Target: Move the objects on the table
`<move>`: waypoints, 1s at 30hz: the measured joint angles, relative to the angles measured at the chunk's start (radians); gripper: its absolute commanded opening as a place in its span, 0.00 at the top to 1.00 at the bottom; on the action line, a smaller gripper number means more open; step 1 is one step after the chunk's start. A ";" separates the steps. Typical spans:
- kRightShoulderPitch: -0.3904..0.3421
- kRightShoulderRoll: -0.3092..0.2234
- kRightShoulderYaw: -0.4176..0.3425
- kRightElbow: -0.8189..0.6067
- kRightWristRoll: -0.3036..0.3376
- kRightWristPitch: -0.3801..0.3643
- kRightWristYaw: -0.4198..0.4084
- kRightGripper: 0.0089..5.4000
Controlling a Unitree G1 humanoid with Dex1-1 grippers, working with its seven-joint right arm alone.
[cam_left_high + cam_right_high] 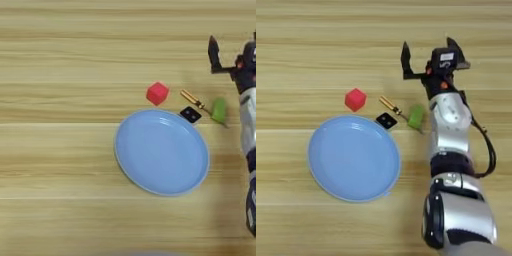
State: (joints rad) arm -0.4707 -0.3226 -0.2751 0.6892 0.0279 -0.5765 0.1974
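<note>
A: Start with the big stuff. Surface?

B: Wooden desk [316,45], light brown, plank grain running side to side. Fills both views.

A: Next largest?

B: The right arm [448,150]. Silver forearm, comes up from the bottom right edge and reaches toward the far side. A black cable loops off its right side.

A: Then?

B: Blue plate [354,158], round, shallow, lying flat left of the arm, nothing in it.

A: The gripper?

B: Gripper [428,52] at the far end of the arm, beyond the small pieces. Two black fingers spread wide apart, nothing between them. One finger [214,54] stands clear in the left eye view; the other is cut off at that view's edge.

A: Now the small pieces.

B: Four, clustered just past the plate's far right rim. Red cube [157,93], furthest left, apart from the plate. Lime-green bar [416,116], nearest the forearm, just left of it. Whether they touch I can't tell. A thin gold-brown stick [192,100] lies diagonally between the cube and the green bar, its right end reaching the bar. Black square tile [386,120] with white dots sits right at the plate's rim, under the stick's left half.

A: Gripper touching any?

B: No. It's well beyond them all.
</note>
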 measured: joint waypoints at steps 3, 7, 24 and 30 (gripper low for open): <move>0.059 0.025 0.012 -0.026 -0.026 -0.009 -0.043 0.01; 0.109 0.063 0.041 -0.069 -0.051 -0.009 -0.090 0.01; 0.149 0.187 0.134 -0.322 -0.085 0.113 -0.204 0.01; 0.196 0.201 0.152 -0.393 -0.076 0.181 -0.207 0.01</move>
State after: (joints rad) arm -0.2749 -0.1211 -0.1228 0.2962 -0.0483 -0.3954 -0.0096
